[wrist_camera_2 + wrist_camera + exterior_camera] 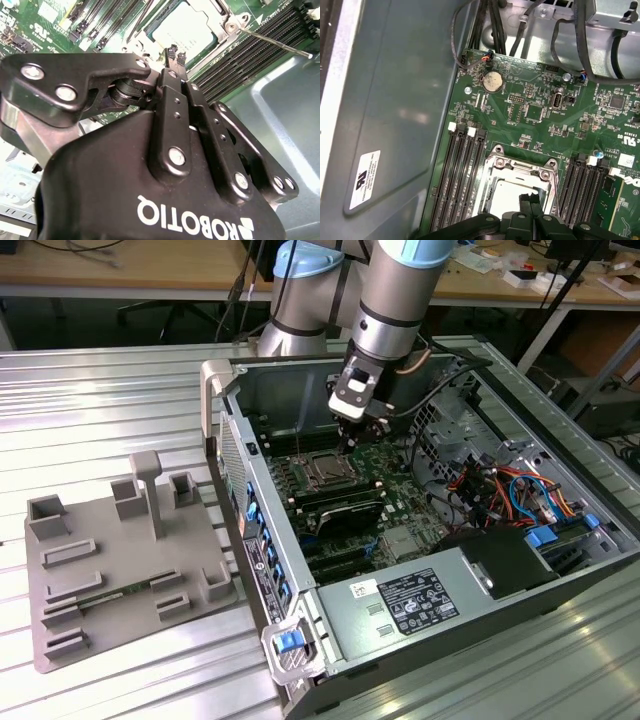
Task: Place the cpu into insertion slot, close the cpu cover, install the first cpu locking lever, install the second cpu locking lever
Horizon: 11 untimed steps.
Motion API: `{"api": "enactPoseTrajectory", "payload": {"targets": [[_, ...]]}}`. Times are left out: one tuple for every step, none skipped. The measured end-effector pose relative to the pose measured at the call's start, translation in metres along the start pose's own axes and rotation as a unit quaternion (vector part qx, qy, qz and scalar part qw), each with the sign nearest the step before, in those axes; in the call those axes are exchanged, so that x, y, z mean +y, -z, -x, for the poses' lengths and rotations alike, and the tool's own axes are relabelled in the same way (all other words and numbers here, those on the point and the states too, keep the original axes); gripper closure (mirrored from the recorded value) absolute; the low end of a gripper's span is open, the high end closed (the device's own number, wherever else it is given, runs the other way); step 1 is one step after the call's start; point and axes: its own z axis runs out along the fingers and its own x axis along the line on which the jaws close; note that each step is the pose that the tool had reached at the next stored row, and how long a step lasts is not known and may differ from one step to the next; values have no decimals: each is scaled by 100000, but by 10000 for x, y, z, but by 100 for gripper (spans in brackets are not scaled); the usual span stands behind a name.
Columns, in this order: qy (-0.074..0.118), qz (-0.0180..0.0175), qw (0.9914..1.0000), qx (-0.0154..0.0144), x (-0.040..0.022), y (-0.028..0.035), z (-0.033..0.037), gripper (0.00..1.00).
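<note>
**Chip seated, pincer poised over the socket**

In the exterior view the cpu lay flat in the insertion slot, with the power supply box at about five o'clock from it. The cpu cover looked folded down around the chip, I judged to keep it seated. The gripper hung just above the socket's edge. Its fingertips were pressed together with nothing seen between them, likely for pushing rather than grasping. One thin lever stood free beside the memory slots. A white label sat on the case wall; I left its print unread.
</note>
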Motion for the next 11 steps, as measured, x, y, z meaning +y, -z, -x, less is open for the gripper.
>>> {"api": "enactPoseTrajectory", "payload": {"targets": [[257, 8, 100000, -3, 0, 0, 0, 89], [400, 16, 99999, -3, 0, 0, 0, 89], [673, 27, 99998, -8, 0, 0, 0, 89], [875, 34, 99996, -12, 0, 0, 0, 89], [1084, 43, 99994, -12, 0, 0, 0, 89], [1464, 59, 99989, -16, 0, 0, 0, 89], [1883, 75, 99982, -21, 0, 0, 0, 89], [2318, 91, 99973, -24, 0, 0, 0, 89], [2662, 104, 99965, -30, 0, 0, 0, 89], [3104, 124, 99952, -35, 0, 0, 0, 89], [3434, 134, 99941, -37, 0, 0, 0, 89]]}}
